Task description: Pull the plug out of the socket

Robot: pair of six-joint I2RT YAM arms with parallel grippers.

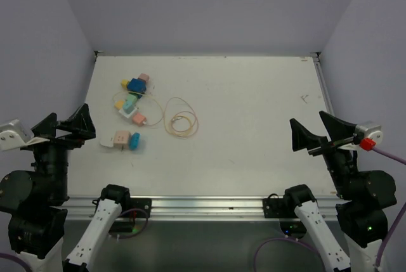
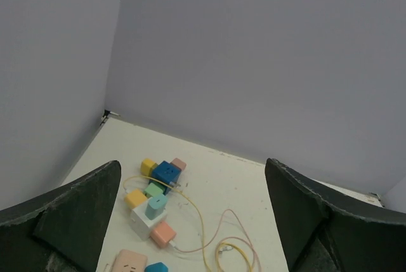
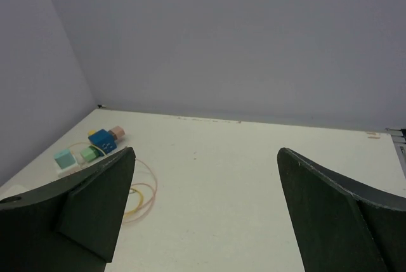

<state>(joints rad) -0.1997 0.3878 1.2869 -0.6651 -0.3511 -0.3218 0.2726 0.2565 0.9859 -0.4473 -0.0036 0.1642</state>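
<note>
1. Left gripper (image 1: 66,125): jaws spread wide and holding nothing, raised over the near-left table (image 1: 254,107) edge.
2. Right gripper (image 1: 315,131): jaws likewise wide and empty, at the near-right edge.
3. Pink socket (image 1: 119,139): rounded cube lying near left on the table, just right of the left gripper and apart from it.
4. Teal plug (image 1: 134,141): small block touching the pink socket's right side; near the left gripper, well apart from the right gripper.
5. White socket (image 1: 125,111): just beyond item 3, with a mint plug (image 1: 130,103) on it and a salmon plug (image 1: 139,118) at its near-right corner.
6. Blue cube (image 1: 136,85): farthest of the group, with small yellow and pink cubes touching it.
7. Cable (image 1: 181,122): thin yellow and pink loops coiled right of the group.
8. Lettering: too small to read in any view.
</note>
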